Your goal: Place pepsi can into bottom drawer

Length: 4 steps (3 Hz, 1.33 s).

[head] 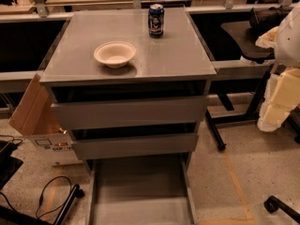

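The pepsi can point(156, 20), dark blue with a silver top, stands upright near the back edge of the grey cabinet top point(180, 55). The bottom drawer point(140, 191) is pulled out toward me below the two upper drawers. It is a shallow grey tray with nothing in it. My arm and gripper point(281, 90) show as blurred white and cream shapes at the right edge of the view. They are well to the right of the cabinet and apart from the can.
A cream bowl point(115, 54) sits on the cabinet top, front left of the can. A cardboard box point(35, 118) leans at the cabinet's left. Cables point(49, 198) lie on the floor at bottom left. Black desk legs point(215, 132) and a caster point(273, 203) stand to the right.
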{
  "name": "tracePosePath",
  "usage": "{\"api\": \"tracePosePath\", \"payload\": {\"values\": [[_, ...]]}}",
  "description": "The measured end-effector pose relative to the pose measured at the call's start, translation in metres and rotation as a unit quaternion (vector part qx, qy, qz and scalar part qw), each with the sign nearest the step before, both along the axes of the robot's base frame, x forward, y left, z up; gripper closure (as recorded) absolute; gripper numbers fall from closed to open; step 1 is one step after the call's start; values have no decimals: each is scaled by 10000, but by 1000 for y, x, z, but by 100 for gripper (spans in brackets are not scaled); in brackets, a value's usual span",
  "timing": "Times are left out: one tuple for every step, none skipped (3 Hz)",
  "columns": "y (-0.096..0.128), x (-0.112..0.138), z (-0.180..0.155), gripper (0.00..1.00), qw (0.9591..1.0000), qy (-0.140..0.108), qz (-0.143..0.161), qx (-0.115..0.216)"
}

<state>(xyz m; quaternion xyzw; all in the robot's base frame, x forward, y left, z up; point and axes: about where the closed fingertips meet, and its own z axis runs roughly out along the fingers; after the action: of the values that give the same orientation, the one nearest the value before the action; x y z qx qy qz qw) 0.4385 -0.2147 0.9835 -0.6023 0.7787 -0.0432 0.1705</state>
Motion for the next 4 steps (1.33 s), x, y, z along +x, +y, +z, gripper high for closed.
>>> {"api": "tracePosePath", "payload": {"values": [[0, 0, 0, 0, 10000, 0, 0, 0], [7, 42, 6, 0, 9974, -420, 116, 580], [27, 137, 22, 0, 9687, -1311, 228, 2096], [46, 192, 35, 0, 9333, -1860, 249, 3060]]}}
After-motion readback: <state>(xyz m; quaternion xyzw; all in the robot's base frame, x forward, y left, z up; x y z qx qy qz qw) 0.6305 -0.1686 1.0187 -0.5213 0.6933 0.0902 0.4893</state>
